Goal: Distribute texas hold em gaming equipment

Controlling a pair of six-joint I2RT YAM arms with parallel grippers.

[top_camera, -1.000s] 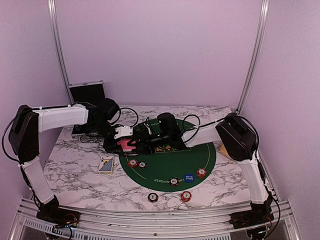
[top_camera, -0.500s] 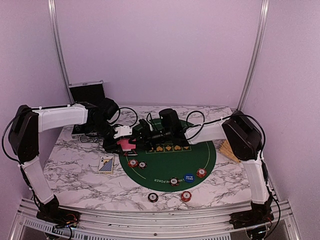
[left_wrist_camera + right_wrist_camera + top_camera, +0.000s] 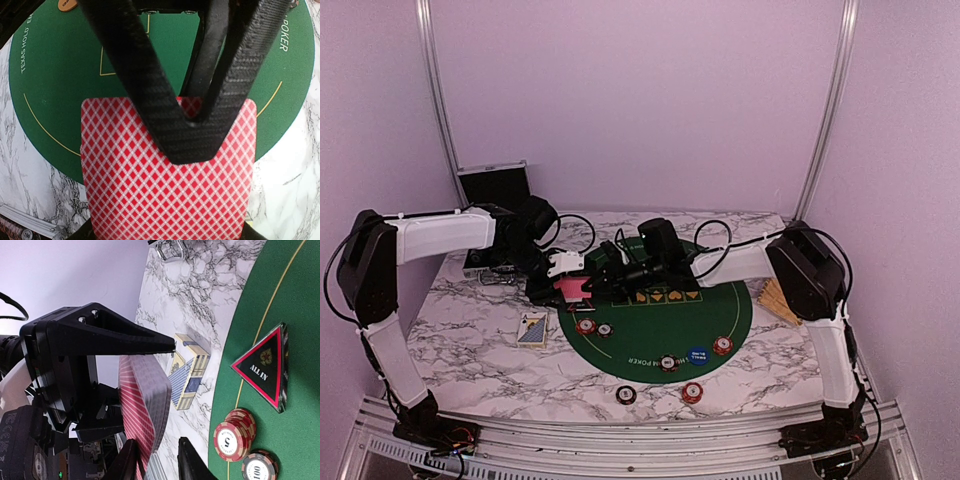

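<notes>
Two sets of jaws meet on one pack of red-backed playing cards (image 3: 165, 200); the left jaws are clamped shut on the pack's near end, holding it clear of the bench (image 3: 200, 285) and out over the green felt mat (image 3: 55, 100) beneath them, seemingly to present it. The right jaws reach in from the opposite end and stand narrowly apart, one of the fingertips (image 3: 189, 462) on each side of the pack's free edge; a sliver of gap shows beside one, so no grip looks made. The pose reads as a hand-over, or a peel of top cards for dealing. The pack's long axis appears to run straight out from the left jaws toward the right jaws, patterned back facing the left wrist camera, free short edge pointing into the right jaws. Beside the right jaws, on the mat, lie a black triangular marker (image 3: 262, 367) and stacked dark-red chips (image 3: 232, 432); a blue-and-yellow card box (image 3: 187, 372) rests just beyond the pack.
</notes>
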